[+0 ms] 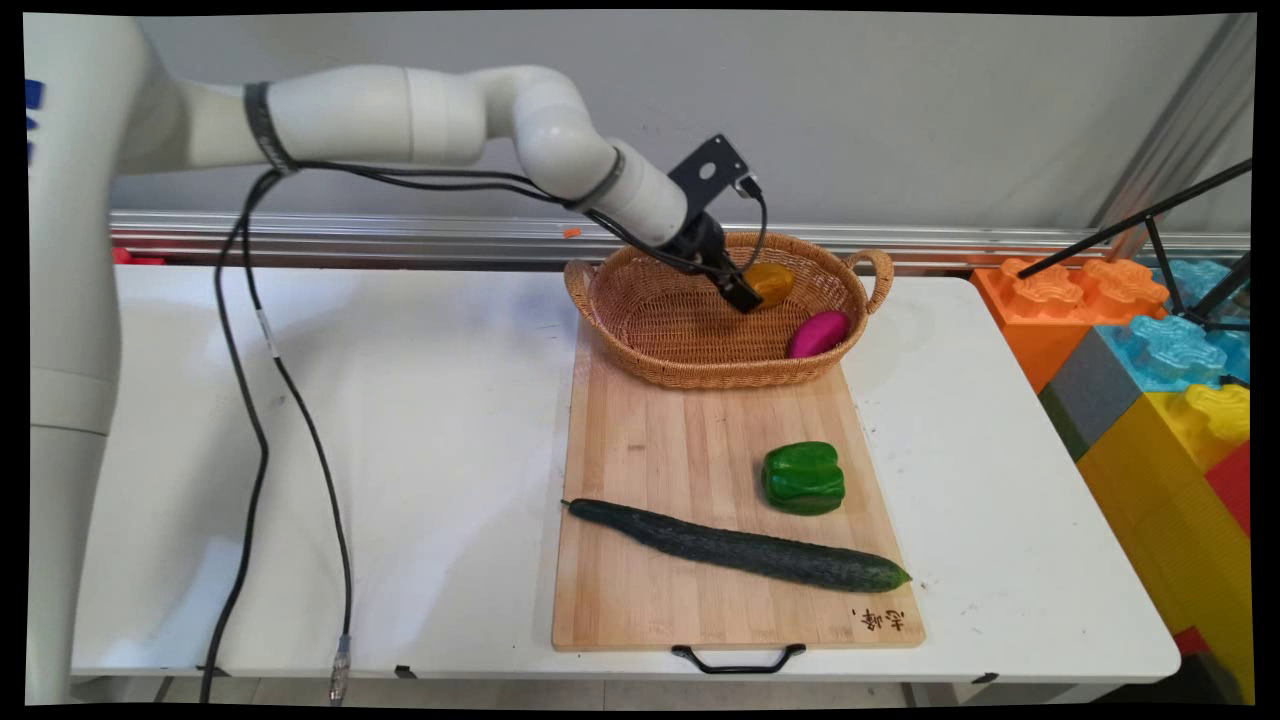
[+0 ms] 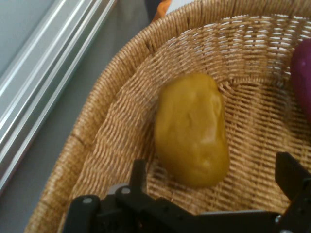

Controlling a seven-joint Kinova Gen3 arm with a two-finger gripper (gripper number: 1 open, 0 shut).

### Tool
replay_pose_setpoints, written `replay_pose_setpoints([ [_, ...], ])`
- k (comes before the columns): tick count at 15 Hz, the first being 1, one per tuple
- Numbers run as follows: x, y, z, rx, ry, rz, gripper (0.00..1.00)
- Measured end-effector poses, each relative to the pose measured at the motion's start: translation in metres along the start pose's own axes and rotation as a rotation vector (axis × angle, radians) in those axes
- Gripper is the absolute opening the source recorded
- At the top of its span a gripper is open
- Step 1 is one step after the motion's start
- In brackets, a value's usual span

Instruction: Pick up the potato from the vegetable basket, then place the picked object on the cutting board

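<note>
End effector (image 2: 214,179) low inside the wicker basket (image 1: 640,330), fingers spread wide and holding nothing. Just ahead of the fingertips, a yellow-brown potato (image 2: 192,128) lying on the basket's woven floor close to the far wall, apart from both fingers (image 2: 138,174); from above, seen at (image 1: 770,283) right beside the end effector (image 1: 742,298). A magenta, egg-shaped vegetable (image 1: 818,333) against the basket's right-hand wall, near the potato but not touching it, only its edge (image 2: 303,77) visible from the hand.

Judged from this pose, a grasp of the potato in hand. Best done by:
- centring the gap on the potato's narrower width, not its long axis;
- coming down only until the fingertips bracket its middle, short of digging into the weave;
- keeping clear of the sloped wall, probably springy and apt to deflect a finger;
- closing gently, since a smooth rounded skin may squirt sideways toward the magenta vegetable.

Basket resting on the far end of a wooden cutting board (image 1: 650,470) on the white surface (image 1: 400,400). Nearer the camera on the board, a green pepper (image 1: 803,478) and a long cucumber (image 1: 740,546), well apart from the end effector.
</note>
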Motion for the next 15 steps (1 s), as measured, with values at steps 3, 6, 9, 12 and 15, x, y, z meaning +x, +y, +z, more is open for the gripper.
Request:
replay_pose_setpoints([
  [3,0.000,0.001,0.015,0.000,0.012,-0.014,1.00],
  [6,0.000,0.002,0.028,0.004,0.022,-0.023,1.00],
  [9,0.001,0.003,0.036,0.011,0.033,-0.026,0.00],
  [12,0.001,0.004,0.037,0.023,0.040,-0.030,0.00],
  [15,0.003,0.009,0.024,0.046,0.053,-0.032,0.00],
])
